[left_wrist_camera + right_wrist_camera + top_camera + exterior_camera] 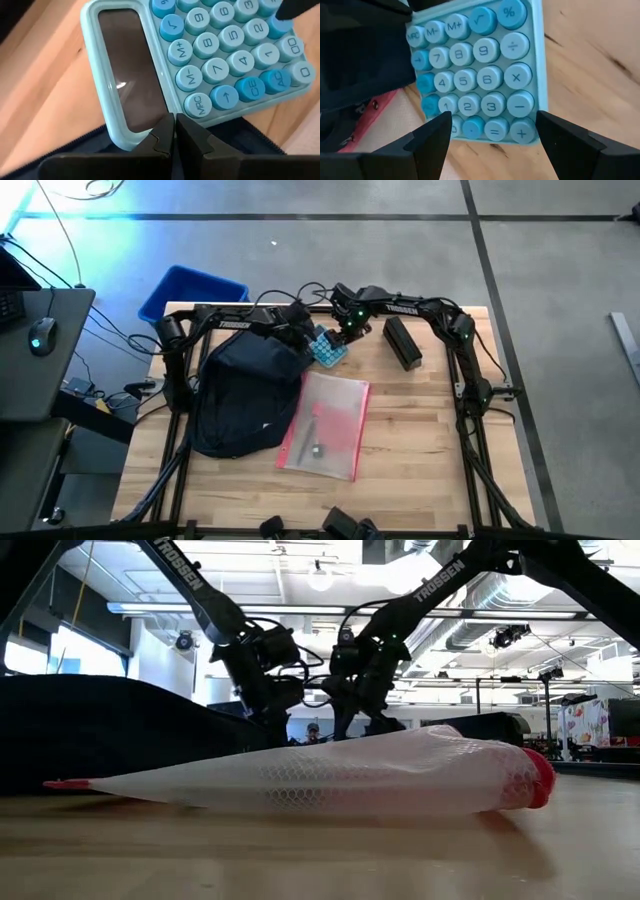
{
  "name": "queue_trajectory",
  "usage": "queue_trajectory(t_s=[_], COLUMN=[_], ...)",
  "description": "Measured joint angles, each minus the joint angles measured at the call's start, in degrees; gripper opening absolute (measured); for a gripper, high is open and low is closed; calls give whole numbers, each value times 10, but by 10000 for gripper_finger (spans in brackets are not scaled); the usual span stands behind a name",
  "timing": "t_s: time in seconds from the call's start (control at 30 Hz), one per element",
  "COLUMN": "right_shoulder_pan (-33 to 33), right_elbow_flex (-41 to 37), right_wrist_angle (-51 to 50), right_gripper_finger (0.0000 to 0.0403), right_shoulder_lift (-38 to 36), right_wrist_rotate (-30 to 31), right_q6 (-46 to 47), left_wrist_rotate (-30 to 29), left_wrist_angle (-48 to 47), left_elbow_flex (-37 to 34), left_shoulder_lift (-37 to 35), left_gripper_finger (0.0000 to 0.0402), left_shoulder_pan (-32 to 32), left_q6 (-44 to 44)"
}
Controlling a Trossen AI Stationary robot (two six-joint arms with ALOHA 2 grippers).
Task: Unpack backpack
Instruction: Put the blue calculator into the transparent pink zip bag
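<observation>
The left claw point(174, 131) is pressed together just beside the pale blue calculator point(210, 60), with the backpack point(245, 395) beneath it on the desk point(420, 450). The right claw point(492, 137) stands spread apart over the calculator's keys.

Dark navy backpack point(245, 395), slumped, table's left

Light: bright ceiling lamps point(320, 580) overhead, cool blue glow at the floor's far left corner.
Glare: sheen on calculator screen point(127, 70).
Blur: close fingers soft in both wrist views.
</observation>
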Motion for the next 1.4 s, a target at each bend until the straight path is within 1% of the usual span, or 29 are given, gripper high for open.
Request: queue_trajectory(t_s=[0.13,0.27,0.33,0.43,0.6,0.77,0.83,0.93,1.0,1.13,1.17,1.3,1.4], right_shoulder_pan=[0,1,1,5,16,29,34,40,42,45,46,49,47], right_elbow_flex=[0,0,0,0,0,0,0,0,0,0,1,1,0], right_wrist_angle=[-16,-41,-44,-31,8,40,39,38,37,34,33,20,-6], right_gripper_finger=[275,275,275,275,275,270,255,212,172,79,68,67,67], right_shoulder_lift=[0,-1,-1,-1,-1,0,0,0,0,0,0,-9,-33], right_wrist_rotate=[2,37,37,13,-51,-74,-64,-44,-45,-50,-50,-41,-28], right_q6=[-1,4,-2,-18,-20,-11,-1,14,21,21,20,13,12], left_wrist_rotate=[-3,0,1,11,5,10,12,13,10,-8,-17,-49,-62], left_wrist_angle=[-2,7,19,44,62,77,74,73,67,44,37,28,12], left_elbow_flex=[0,-13,-26,-47,-52,-54,-54,-53,-53,-56,-57,-54,-55], left_shoulder_lift=[0,1,-1,-3,-2,2,2,2,-3,-29,-40,-91,-126], left_gripper_finger=[0,0,0,0,0,0,0,0,0,0,0,0,0], left_shoulder_pan=[2,3,3,2,-2,-3,-3,-4,-4,-5,-5,-5,-5], left_q6=[21,37,45,46,30,3,2,1,-3,-4,-4,-4,-4])
